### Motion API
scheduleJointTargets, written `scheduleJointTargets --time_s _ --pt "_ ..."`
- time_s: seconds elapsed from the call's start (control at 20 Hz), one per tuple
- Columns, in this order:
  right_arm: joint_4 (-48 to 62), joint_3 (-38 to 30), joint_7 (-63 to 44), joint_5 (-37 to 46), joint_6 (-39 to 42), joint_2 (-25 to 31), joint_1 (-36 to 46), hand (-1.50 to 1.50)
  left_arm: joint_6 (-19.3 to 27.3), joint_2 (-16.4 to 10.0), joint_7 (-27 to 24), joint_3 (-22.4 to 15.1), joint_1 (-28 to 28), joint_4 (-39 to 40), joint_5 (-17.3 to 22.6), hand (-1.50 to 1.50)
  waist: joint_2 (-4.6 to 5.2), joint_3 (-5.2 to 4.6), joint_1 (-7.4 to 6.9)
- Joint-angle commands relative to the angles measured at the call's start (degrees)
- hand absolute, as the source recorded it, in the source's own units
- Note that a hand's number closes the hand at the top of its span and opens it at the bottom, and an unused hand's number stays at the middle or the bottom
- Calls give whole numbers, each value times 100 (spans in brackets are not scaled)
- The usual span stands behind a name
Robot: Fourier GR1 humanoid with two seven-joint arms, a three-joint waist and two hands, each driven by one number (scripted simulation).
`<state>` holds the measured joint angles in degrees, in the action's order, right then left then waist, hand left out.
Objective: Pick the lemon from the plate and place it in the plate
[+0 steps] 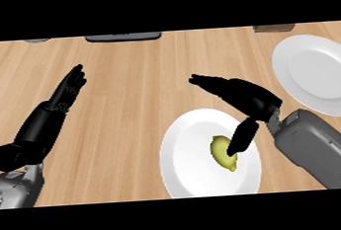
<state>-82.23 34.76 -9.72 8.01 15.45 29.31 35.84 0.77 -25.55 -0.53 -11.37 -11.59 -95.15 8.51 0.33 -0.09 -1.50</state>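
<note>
Right hand (249, 97), black, is held spread open at centre-right with nothing gripped, its thumb tip against the yellow-green oval lemon (221, 157) on the white round plate (191, 167) at lower centre. If closed off-centre, the lemon could be rolled aside.

The left hand (49, 117) shows at the left, fingers straight, pointing far. The right hand (249, 97) is right of centre, fingers stretched toward the far left, thumb (241, 138) hanging nearward, its grey forearm (314, 147) entering from the near right.

No readable text, labels, brands or numbers anywhere.
</note>
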Motion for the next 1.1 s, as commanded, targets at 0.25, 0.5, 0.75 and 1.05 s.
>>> scheduleJointTargets --time_s 0.25,0.5,0.75,1.05 --pt "-653 322 -1910 416 824 -578 38 -150 -316 20 -168 304 168 90 43 0 -55 4 148" --pt "-628 -88 -3030 -631 2092 -660 455 -150 -212 230 -18 132 196 -50 -141 0 -55 3 134" --pt "-447 -437 -3801 -1048 2939 -512 855 -150 -350 276 -198 299 14 305 -211 0 -36 3 149" --pt "-78 -987 -4074 -1070 3155 -574 966 -150 -463 412 -166 368 86 178 -339 0 -33 6 125"
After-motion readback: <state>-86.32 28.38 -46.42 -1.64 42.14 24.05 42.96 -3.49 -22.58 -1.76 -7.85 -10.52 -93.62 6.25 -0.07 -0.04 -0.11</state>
